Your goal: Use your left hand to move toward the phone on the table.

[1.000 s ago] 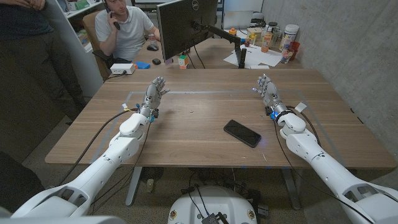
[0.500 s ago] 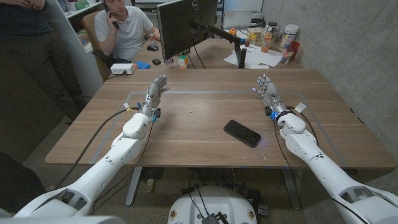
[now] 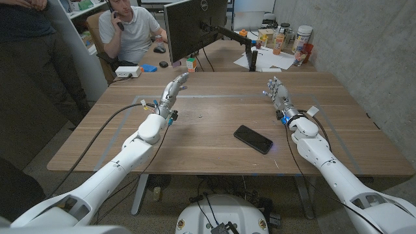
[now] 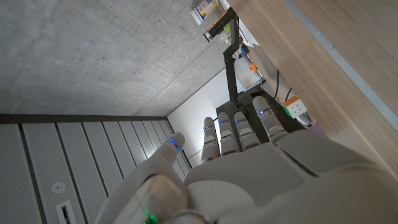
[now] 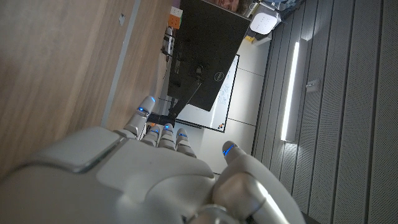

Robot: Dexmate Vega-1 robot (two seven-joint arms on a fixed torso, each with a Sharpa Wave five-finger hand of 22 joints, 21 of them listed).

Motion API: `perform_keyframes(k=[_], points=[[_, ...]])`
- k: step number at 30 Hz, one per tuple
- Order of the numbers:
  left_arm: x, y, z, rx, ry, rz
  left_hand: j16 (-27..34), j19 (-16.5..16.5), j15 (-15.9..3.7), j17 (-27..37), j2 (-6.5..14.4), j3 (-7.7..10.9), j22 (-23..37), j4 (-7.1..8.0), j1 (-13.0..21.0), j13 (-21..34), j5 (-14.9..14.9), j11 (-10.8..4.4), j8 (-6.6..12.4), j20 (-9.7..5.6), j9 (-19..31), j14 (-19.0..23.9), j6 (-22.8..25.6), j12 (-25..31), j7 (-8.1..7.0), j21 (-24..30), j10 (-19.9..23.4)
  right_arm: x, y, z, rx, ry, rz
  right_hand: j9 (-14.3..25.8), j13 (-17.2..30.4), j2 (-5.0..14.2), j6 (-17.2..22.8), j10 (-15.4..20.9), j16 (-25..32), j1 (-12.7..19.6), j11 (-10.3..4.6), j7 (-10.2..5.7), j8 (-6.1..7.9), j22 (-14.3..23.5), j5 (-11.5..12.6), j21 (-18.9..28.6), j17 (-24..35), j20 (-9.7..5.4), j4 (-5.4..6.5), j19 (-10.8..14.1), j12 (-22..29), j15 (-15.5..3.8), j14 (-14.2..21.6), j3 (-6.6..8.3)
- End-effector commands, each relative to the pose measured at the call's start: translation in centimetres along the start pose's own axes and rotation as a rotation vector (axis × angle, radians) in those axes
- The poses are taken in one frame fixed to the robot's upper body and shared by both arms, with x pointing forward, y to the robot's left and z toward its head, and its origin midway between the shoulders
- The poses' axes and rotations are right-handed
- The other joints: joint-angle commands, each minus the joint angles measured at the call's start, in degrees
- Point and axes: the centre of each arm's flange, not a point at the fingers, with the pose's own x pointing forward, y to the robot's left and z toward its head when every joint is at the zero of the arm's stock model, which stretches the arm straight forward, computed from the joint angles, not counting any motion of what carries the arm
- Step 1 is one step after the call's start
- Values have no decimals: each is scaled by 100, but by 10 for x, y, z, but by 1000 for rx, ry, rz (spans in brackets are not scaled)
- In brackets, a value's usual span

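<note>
The phone (image 3: 253, 139) lay well apart from the left hand (image 3: 171, 94) (fingers straight, holding nothing), toward the robot's right and nearer the right hand (image 3: 278, 95).

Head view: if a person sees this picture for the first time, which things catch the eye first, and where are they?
The two white robot arms come in from the bottom corners, the left hand open above the wooden table at its far left, the right hand open at the far right. A flat black phone lies alone between them, nearer the right arm. Behind the table stands a black monitor.
</note>
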Motion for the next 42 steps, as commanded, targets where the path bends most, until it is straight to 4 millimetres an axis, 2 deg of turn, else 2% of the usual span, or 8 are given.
perform_keyframes(k=[1,4,8,12,15,30,42], points=[[11,-48,37,227,-110,-122,-13,-49,40,5,-46,30,19,-71,95,20,-39,-27,5,47,32,72,100,32,-106,-42,164,2,-1,3,-11,-6,7,31,21,688,11,30,8,20,27,-5,38,18,48,-24,16,-82,12,-377,38,-15,19,35],[12,-59,43,279,-135,-158,-13,-25,22,2,-74,25,20,-93,104,21,-49,-31,-3,45,33,95,98,29,-111,-41,169,2,-1,3,-9,-3,4,31,21,688,9,33,7,20,21,-5,36,18,48,-28,15,-81,12,-376,38,-17,21,35],[11,-70,51,350,-170,-214,-48,110,-45,-25,-231,2,20,-313,242,28,-116,-46,-41,39,39,164,95,9,-191,-48,198,1,-2,4,-15,-3,8,31,21,687,11,40,5,20,14,0,36,18,49,-35,15,-80,12,-372,39,-17,26,35],[9,-83,59,412,-215,-264,-34,152,-118,-22,-282,-10,17,-411,303,33,-156,-71,-46,43,45,263,132,8,-257,-68,234,1,-1,5,-14,-3,8,31,20,687,14,40,4,20,17,-2,36,19,49,-40,16,-77,12,-371,38,-15,30,35],[8,-93,64,437,-244,-309,-38,173,-128,-17,-316,-31,17,-436,305,35,-175,-76,-51,43,48,274,137,5,-305,-73,243,2,0,6,-20,-2,16,31,20,685,16,36,1,19,20,-2,36,19,49,-45,16,-77,13,-367,34,-12,32,34],[0,-138,81,576,-362,-459,-87,235,-202,2,-415,-87,13,-482,278,42,-230,-117,-90,45,57,232,101,-24,-356,-104,225,-2,-1,8,-28,-4,16,31,20,683,22,42,-11,17,20,0,35,20,50,-70,16,-67,14,-356,29,-8,36,31],[-4,-168,85,677,-431,-579,-143,193,-264,9,-441,-90,10,-522,285,46,-253,-160,-113,36,64,170,86,-48,-379,-164,204,-8,-6,9,-25,-11,12,31,20,681,35,51,-20,16,15,5,36,20,52,-93,17,-59,13,-349,27,-8,42,29]])
